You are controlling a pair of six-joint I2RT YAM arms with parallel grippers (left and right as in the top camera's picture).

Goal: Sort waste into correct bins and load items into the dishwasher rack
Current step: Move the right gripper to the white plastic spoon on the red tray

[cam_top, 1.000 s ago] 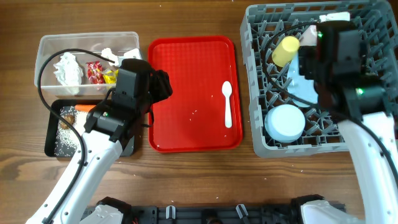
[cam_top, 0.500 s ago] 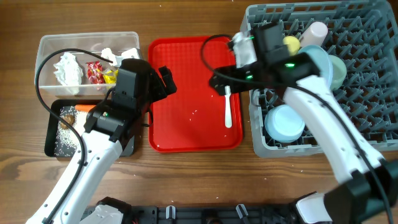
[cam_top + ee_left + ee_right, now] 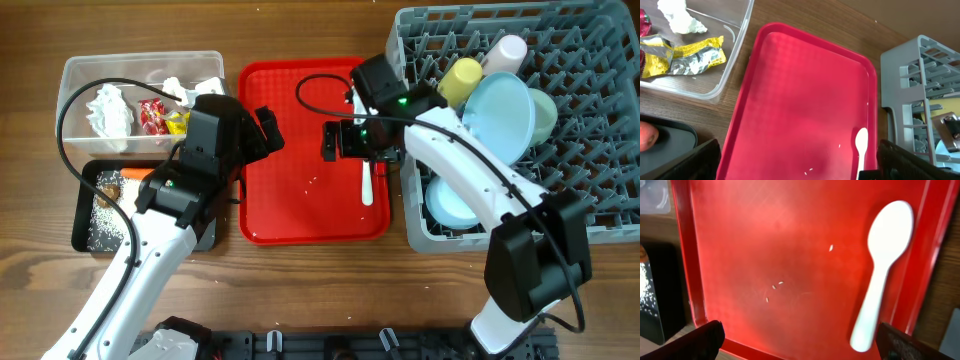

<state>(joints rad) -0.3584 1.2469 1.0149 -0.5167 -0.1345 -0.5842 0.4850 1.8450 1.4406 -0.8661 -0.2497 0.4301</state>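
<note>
The white plastic spoon [image 3: 367,186] lies on the right side of the flat red tray [image 3: 300,205]. It also shows in the right wrist view [image 3: 882,265] and the left wrist view [image 3: 860,147]. My right gripper [image 3: 357,140] is open and empty above the spoon's bowl end; the spoon lies near its right finger [image 3: 800,342]. My left gripper [image 3: 262,133] is open and empty over the tray's left edge [image 3: 800,162]. In the grey rack [image 3: 590,185] stand a pale blue plate [image 3: 495,115], a yellow cup [image 3: 458,80], a pink cup [image 3: 507,50] and two bowls [image 3: 455,205] [image 3: 543,115].
The clear tub [image 3: 75,75] at the back left holds white tissues [image 3: 108,110] and red and yellow wrappers [image 3: 160,118]. The black tray [image 3: 85,238] in front of it holds rice grains [image 3: 105,220] and a carrot [image 3: 125,175]. A few grains [image 3: 777,285] lie on the red tray.
My right arm has swung left from over the rack to over the red tray, above the spoon. The plate now stands uncovered in the rack. The left arm has not moved.
</note>
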